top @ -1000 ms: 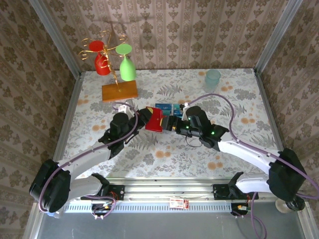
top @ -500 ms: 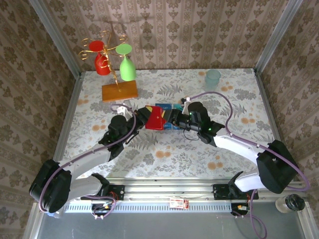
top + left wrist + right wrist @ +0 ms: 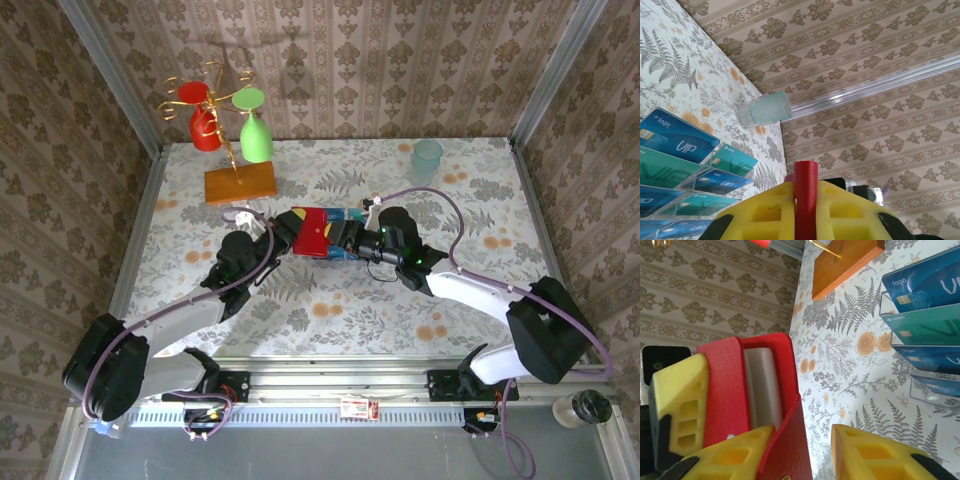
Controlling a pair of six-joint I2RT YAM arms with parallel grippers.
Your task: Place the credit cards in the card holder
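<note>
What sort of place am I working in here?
Probably a staged test booth: wallpapered panels box in a floral table, arms bolted to a rail, props like a cup stand.

card holder (image 3: pixel 312 233): red, glossy, flat folding wallet, roughly square. partly open, with a pale insert showing between its flaps. sat near the middle of the top view, tilted.
credit cards (image 3: pixel 340 215): thin, blue and teal-green, pale "vip" and "logo" print. stood in stepped, overlapping tiers, just beside the card holder at its 3 o'clock.
</note>
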